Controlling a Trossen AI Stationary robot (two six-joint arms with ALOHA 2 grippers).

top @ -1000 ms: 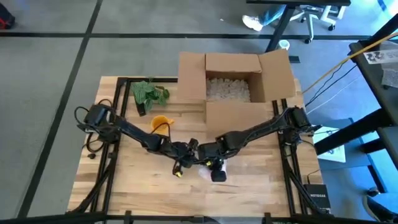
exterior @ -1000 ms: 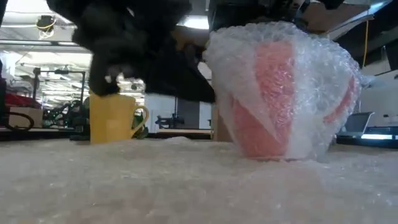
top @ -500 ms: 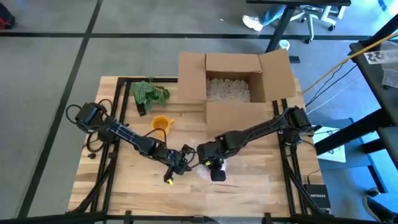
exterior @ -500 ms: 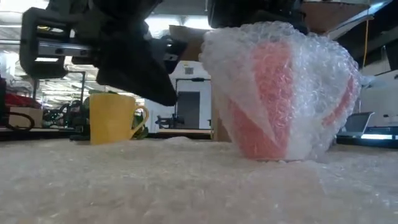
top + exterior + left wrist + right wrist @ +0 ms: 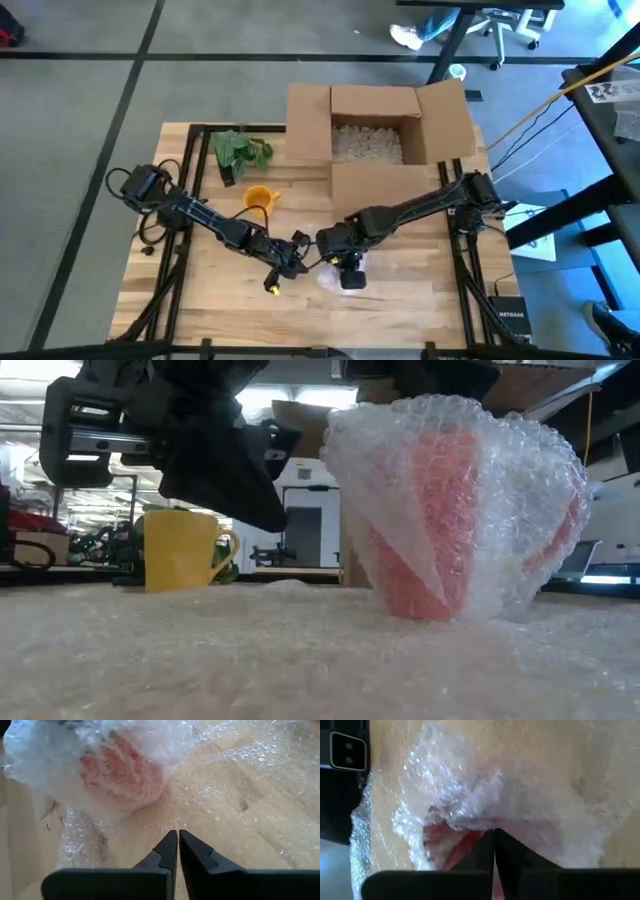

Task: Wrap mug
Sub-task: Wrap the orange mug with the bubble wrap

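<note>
Right tool (image 5: 345, 262) pinched shut on wrap (image 5: 455, 470) atop mug (image 5: 430, 520); left tool (image 5: 287, 262) closed, empty, at 9 o'clock. Mug fragile, wrap slippery: grip gathered top.

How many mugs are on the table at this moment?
2. The yellow mug stands bare near the left arm's base side. The red mug sits in bubble wrap under the right end effector. None other shows.

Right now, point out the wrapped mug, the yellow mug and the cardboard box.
wrapped mug (image 5: 450, 510), low view, bubble-wrapped side.
yellow mug (image 5: 180, 550), low view, body.
cardboard box (image 5: 308, 120), high view, left flap.
</note>
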